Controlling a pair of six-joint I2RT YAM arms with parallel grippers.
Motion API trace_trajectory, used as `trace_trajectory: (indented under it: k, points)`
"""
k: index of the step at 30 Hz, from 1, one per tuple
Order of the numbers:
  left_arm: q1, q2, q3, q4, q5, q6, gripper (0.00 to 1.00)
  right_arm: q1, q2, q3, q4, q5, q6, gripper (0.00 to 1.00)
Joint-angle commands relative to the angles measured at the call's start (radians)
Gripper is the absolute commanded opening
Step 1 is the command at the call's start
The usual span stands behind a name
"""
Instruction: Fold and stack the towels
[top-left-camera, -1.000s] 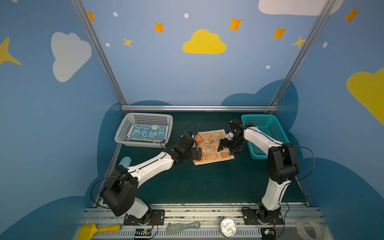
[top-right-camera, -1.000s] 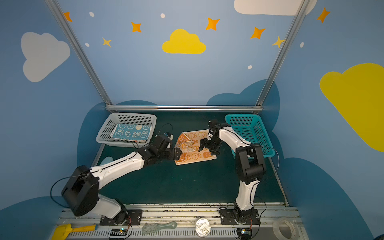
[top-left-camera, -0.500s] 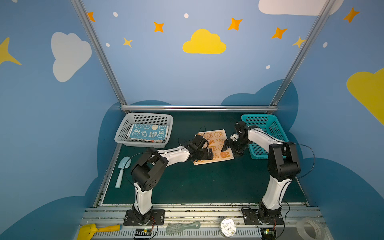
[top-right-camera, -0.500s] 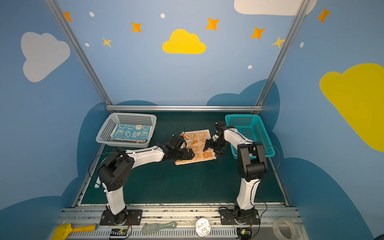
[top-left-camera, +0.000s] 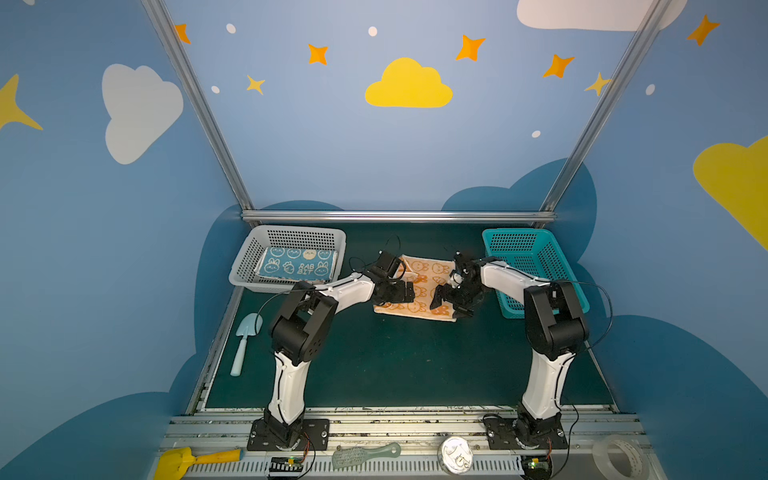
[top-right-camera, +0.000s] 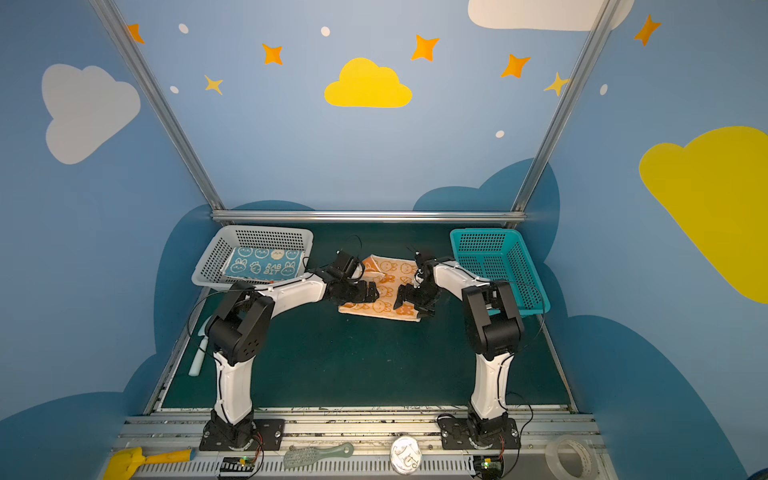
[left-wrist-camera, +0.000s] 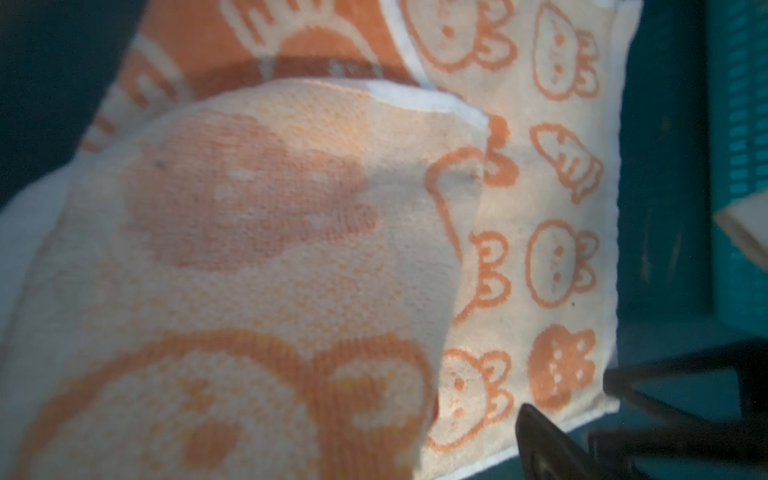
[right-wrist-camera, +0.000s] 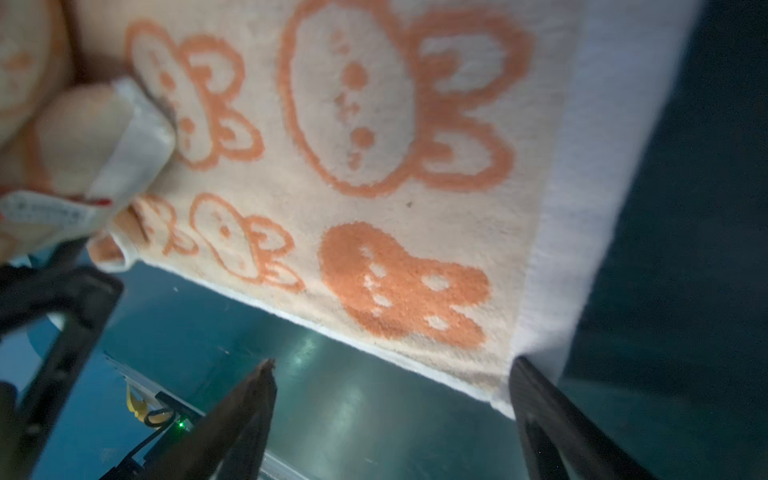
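The orange towel (top-left-camera: 422, 286) (top-right-camera: 388, 286) is being borne by the green table (top-left-camera: 395, 365), in the middle of its far half, between the grey basket (top-left-camera: 249, 257) and the teal basket (top-left-camera: 540, 257). In the left wrist view part of it is being shown turned over onto itself, with a raised flap (left-wrist-camera: 257, 216) lying across the rabbit print. The left gripper (top-left-camera: 409, 291) is being held low at the towel's left side, its jaws spread wide and grasping nothing. The right gripper (top-left-camera: 436, 297) (right-wrist-camera: 392, 365) is being held at the towel's near right corner, its jaws likewise released, one of them just beside that corner. The blue towel (top-left-camera: 297, 264), folded and lettered "RABBIT", is being held inside the grey basket
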Motion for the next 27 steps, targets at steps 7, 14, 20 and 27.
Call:
trace_trajectory:
  k: [7,14,20,27]
  points:
    - [0.095,0.222,0.402,-0.282,-0.047,0.161,1.0,0.206,0.002,-0.068,0.163,-0.132,0.224,0.87]
    - [0.104,0.188,0.547,-0.332,-0.046,0.238,1.0,0.131,-0.149,0.003,0.053,-0.163,0.137,0.87]
    - [0.066,-0.016,0.377,-0.243,-0.032,0.207,1.0,-0.061,-0.195,0.076,-0.096,-0.087,0.008,0.88]
    - [-0.012,-0.075,0.061,-0.061,0.03,0.015,1.0,-0.181,0.002,0.238,-0.095,-0.138,-0.03,0.88]
